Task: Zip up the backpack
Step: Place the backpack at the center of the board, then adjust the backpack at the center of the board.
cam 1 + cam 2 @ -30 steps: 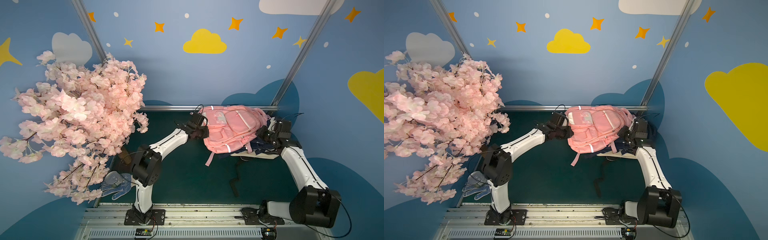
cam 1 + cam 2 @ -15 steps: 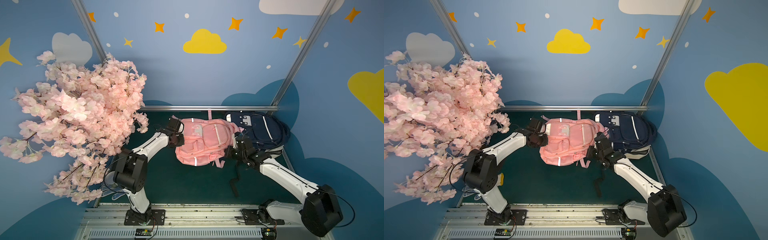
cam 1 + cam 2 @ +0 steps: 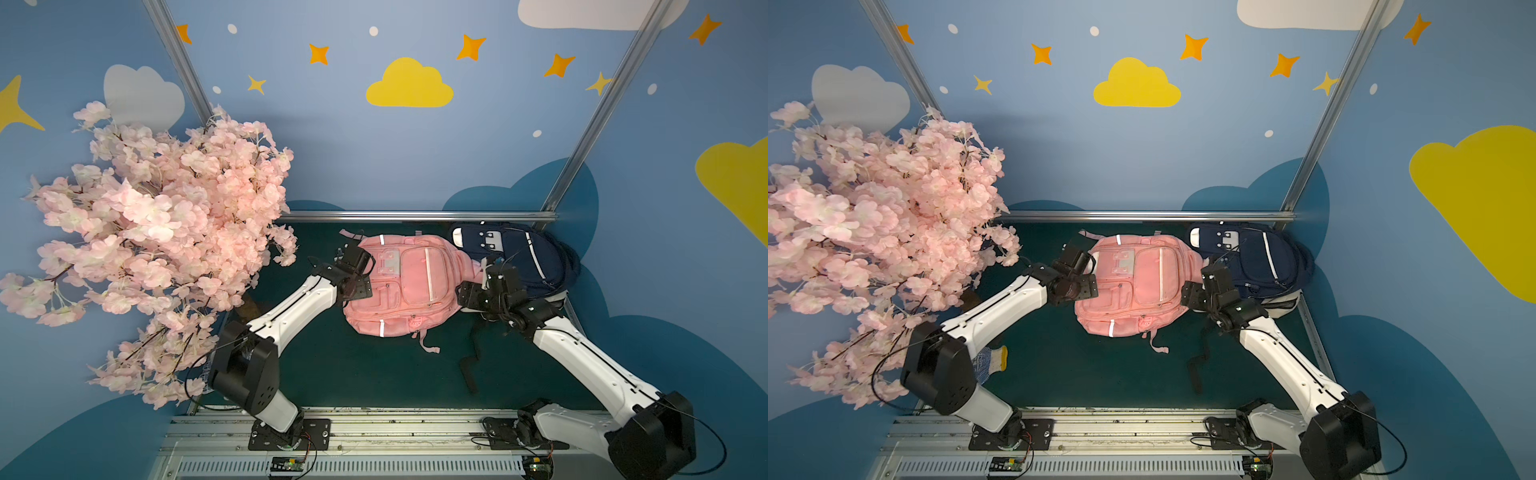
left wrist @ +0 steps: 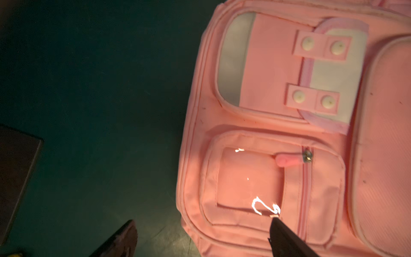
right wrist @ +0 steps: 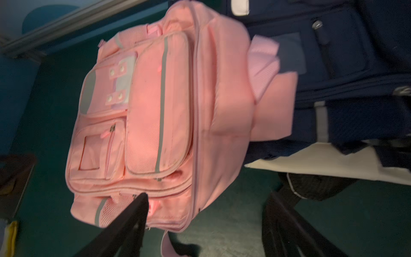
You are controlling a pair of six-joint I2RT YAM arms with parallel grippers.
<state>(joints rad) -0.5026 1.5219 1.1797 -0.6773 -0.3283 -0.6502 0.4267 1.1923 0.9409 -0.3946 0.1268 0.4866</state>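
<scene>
The pink backpack (image 3: 407, 286) (image 3: 1142, 282) lies face up in the middle of the green mat. My left gripper (image 3: 356, 270) (image 3: 1086, 270) is at its left edge, open and holding nothing. In the left wrist view the gripper (image 4: 202, 220) has one finger over the small front pocket and the other over the mat, and a pink zipper pull (image 4: 289, 160) lies on that pocket. My right gripper (image 3: 478, 289) (image 3: 1200, 286) stands open at the pack's right side. In the right wrist view it (image 5: 208, 195) straddles a corner of the backpack (image 5: 178, 111), gripping nothing.
A navy backpack (image 3: 515, 257) (image 5: 355, 66) rests at the back right on a white sheet (image 5: 333, 164), touching the pink one. A black strap (image 3: 469, 365) trails across the mat. A blossom tree (image 3: 158, 232) crowds the left side. A glove (image 3: 992, 361) lies near the left arm's base.
The pink backpack came off the navy one and moved left to the middle of the mat. Both grippers, shut on it before, have opened and let it go.
</scene>
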